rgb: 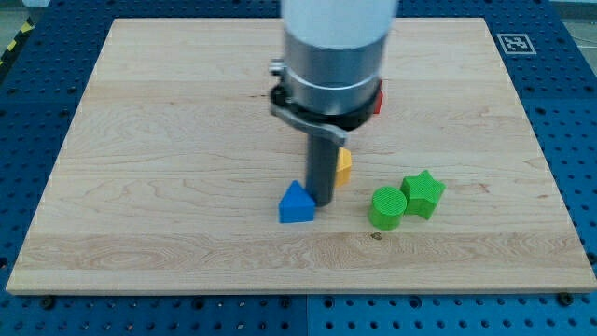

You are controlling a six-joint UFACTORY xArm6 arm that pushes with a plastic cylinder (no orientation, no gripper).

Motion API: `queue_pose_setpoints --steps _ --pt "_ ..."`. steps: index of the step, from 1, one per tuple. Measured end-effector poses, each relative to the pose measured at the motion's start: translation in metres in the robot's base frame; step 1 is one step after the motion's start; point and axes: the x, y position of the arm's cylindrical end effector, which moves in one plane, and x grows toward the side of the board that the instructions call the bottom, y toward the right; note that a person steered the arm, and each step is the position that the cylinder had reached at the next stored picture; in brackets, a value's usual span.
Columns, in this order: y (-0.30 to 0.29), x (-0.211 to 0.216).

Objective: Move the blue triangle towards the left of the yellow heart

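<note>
The blue triangle (297, 203) lies on the wooden board (168, 140), below the view's middle. My tip (323, 203) rests on the board right against the triangle's right side. The yellow heart (343, 167) sits just up and right of my tip and is mostly hidden behind the rod. The blue triangle lies down and to the left of the heart, with the rod between them.
A green cylinder (387, 207) and a green star (423, 193) sit side by side to the right of my tip. A red block (378, 100) peeks out from behind the arm's body near the view's top. A fiducial tag (513, 43) marks the board's top right corner.
</note>
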Motion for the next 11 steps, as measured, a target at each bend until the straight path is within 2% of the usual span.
queue_pose_setpoints --steps 1,2,5,6,9,11 --pt "-0.013 -0.001" --pt "0.011 0.002" --pt "0.041 0.066" --pt "-0.006 0.050" --pt "-0.108 -0.064" --pt "-0.077 -0.055"
